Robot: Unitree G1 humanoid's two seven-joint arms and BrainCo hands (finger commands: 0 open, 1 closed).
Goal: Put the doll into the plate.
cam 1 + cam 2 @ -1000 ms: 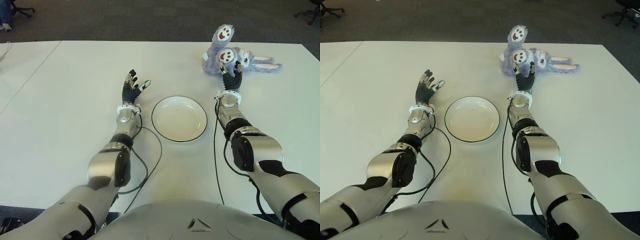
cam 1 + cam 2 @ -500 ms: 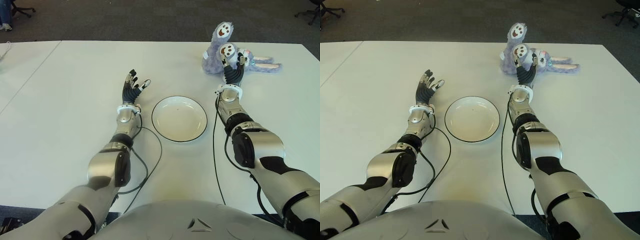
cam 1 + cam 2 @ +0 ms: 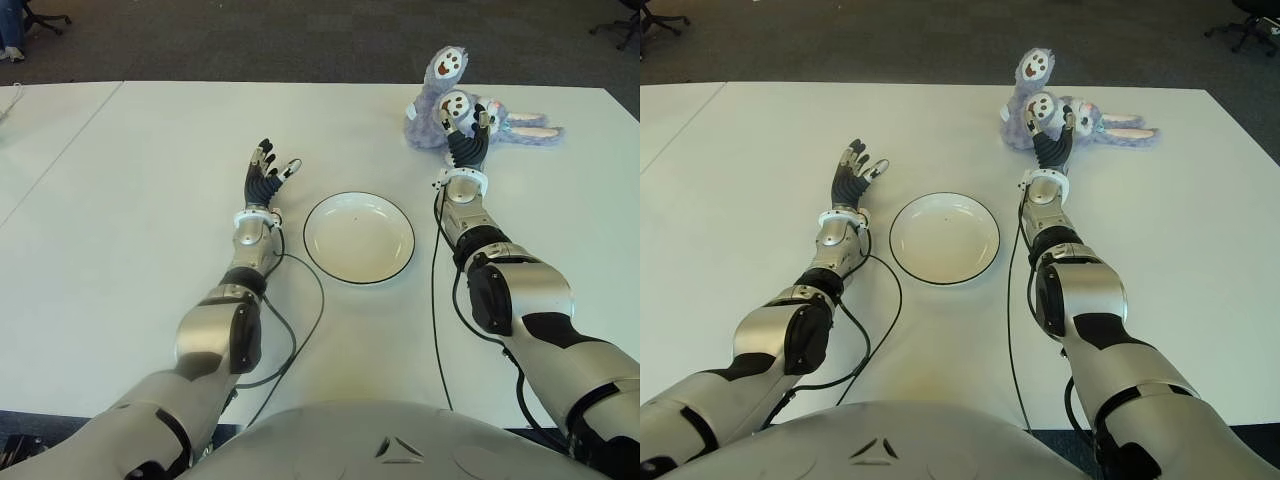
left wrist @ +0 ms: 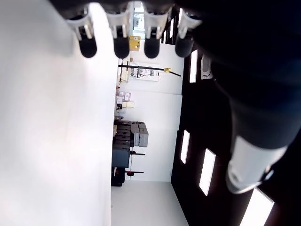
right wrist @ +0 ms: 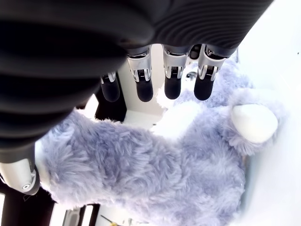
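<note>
From where I stand, the job has barely started: the white plate [image 3: 358,237] sits bare at the middle of the white tabletop [image 3: 130,200], and the purple plush doll [image 3: 470,115] lies on its back up at about one o'clock from it, near the far edge, one paw-marked foot raised and its long ears trailing off toward three o'clock. The right robot hand [image 3: 465,140] is stretched out to the doll, reaching over its lower body; its wrist view shows the fingers [image 5: 171,77] extended straight above the fur, thumb off to one side, so the hand is spread and not closed on anything as far as I can tell. I cannot say for sure whether the fingertips touch the plush. The left robot hand [image 3: 266,175] shows at nine o'clock of the plate, fingers spread and holding nothing. What is left is nearly everything: closing on the doll, lifting it, carrying it back toward seven o'clock and setting it in the plate.
</note>
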